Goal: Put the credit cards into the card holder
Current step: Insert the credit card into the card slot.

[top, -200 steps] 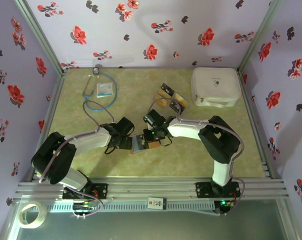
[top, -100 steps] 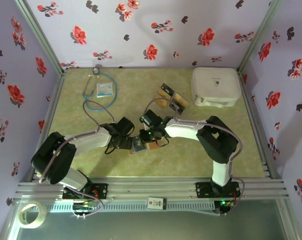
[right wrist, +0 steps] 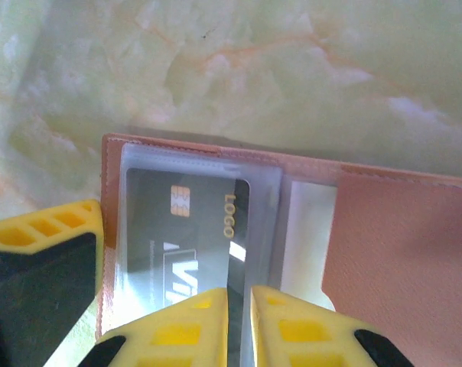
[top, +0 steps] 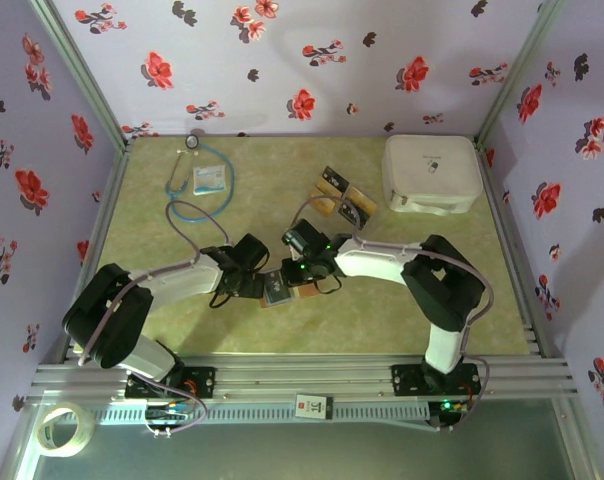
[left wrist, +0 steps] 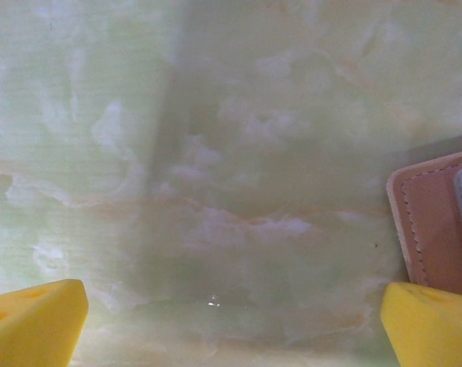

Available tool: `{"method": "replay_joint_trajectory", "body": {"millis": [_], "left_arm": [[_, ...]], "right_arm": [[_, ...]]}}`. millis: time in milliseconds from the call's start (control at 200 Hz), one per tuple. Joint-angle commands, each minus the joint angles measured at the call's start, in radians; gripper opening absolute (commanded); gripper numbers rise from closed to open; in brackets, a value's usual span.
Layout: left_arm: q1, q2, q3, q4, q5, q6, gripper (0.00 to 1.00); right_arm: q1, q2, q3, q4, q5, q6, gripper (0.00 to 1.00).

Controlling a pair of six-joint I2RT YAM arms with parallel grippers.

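The reddish-brown card holder (top: 279,290) lies open on the table between the two arms. In the right wrist view a black credit card (right wrist: 189,222) with a gold chip sits mostly inside the holder's (right wrist: 403,245) clear sleeve. My right gripper (right wrist: 239,306) is slightly open at that card's near edge. My left gripper (left wrist: 231,329) is open and low over the table, with one yellow fingertip (left wrist: 430,321) at the holder's stitched edge (left wrist: 430,222). Several more credit cards (top: 340,198) lie loose farther back.
A big white case (top: 432,172) stands at the back right. A stethoscope (top: 182,195) and a white-blue packet (top: 209,179) lie at the back left. A tape roll (top: 62,428) sits outside the frame at the near left.
My right gripper has shifted slightly left over the holder, and less of the card shows from above. The left arm has stayed where it was.
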Motion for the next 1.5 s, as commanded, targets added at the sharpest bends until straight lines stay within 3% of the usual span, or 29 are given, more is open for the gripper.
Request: {"method": "replay_joint_trajectory", "body": {"millis": [0,460,1495], "left_arm": [[0.008,-0.016,0.011,-0.024,-0.016,0.008,1.00],[0.006,-0.071,-0.040,-0.056,-0.008,-0.035,1.00],[0.004,0.018,-0.019,0.001,0.012,-0.013,1.00]], "right_arm": [[-0.007,-0.045,-0.041,0.006,0.029,-0.003,0.15],[-0.004,-0.020,-0.077,0.065,-0.013,0.024,0.13],[0.059,0.063,-0.004,0.073,-0.033,0.050,0.13]]}}
